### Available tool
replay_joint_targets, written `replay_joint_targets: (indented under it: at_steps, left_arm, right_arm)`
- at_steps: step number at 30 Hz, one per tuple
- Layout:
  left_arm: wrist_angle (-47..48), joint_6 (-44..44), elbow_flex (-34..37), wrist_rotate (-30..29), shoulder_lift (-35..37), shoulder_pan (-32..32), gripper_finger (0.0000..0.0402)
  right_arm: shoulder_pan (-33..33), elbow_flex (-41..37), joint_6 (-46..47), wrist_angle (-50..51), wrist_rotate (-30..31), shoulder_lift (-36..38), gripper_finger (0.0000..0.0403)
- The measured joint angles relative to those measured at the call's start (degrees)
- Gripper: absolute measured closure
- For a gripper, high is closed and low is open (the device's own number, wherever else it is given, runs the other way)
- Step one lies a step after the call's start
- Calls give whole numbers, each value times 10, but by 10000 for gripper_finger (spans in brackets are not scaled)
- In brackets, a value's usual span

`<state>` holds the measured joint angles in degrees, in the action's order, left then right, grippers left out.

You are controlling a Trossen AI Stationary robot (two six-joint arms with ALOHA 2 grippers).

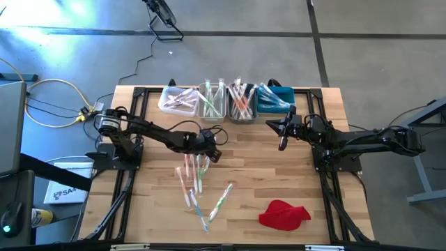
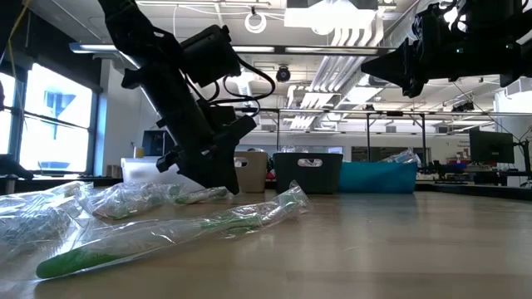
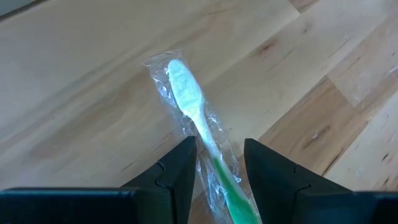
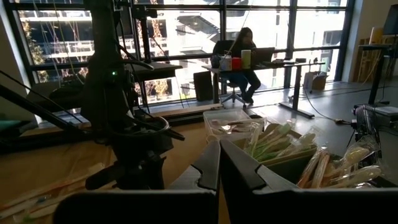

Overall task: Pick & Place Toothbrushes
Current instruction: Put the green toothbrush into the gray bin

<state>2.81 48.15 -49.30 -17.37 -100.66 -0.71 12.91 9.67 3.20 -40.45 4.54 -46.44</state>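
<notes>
One green toothbrush (image 3: 205, 140) lies between the spread left gripper (image 3: 219, 165) fingers; pinch squarely before lifting off the tabletop (image 3: 93, 81).

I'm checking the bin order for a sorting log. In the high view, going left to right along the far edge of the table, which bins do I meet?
White bin → clear bin → grey bin → blue bin. All four hold wrapped toothbrushes.
</notes>
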Motion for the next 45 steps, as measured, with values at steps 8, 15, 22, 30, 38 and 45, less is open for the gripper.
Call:
replay_joint_targets:
  at_steps: [8, 15, 22, 30, 38, 45]
  left_arm:
    - [1, -3, 0, 1, -1, 0, 265]
    - [3, -5, 0, 5, -1, 0, 270]
    - [3, -3, 1, 10, -1, 0, 324]
    - [0, 1, 1, 14, -2, 0, 370]
    - [-50, -52, 3, 21, -3, 0, 386]
    - [-55, -113, 3, 17, 57, 0, 384]
  right_arm:
    - [0, 0, 0, 0, 0, 0, 399]
    - [0, 0, 0, 1, 0, 0, 399]
    - [0, 0, 0, 3, 0, 0, 399]
    - [0, 0, 0, 4, 0, 0, 400]
    - [0, -1, 0, 14, 0, 0, 399]
    - [0, -1, -4, 17, 0, 0, 399]
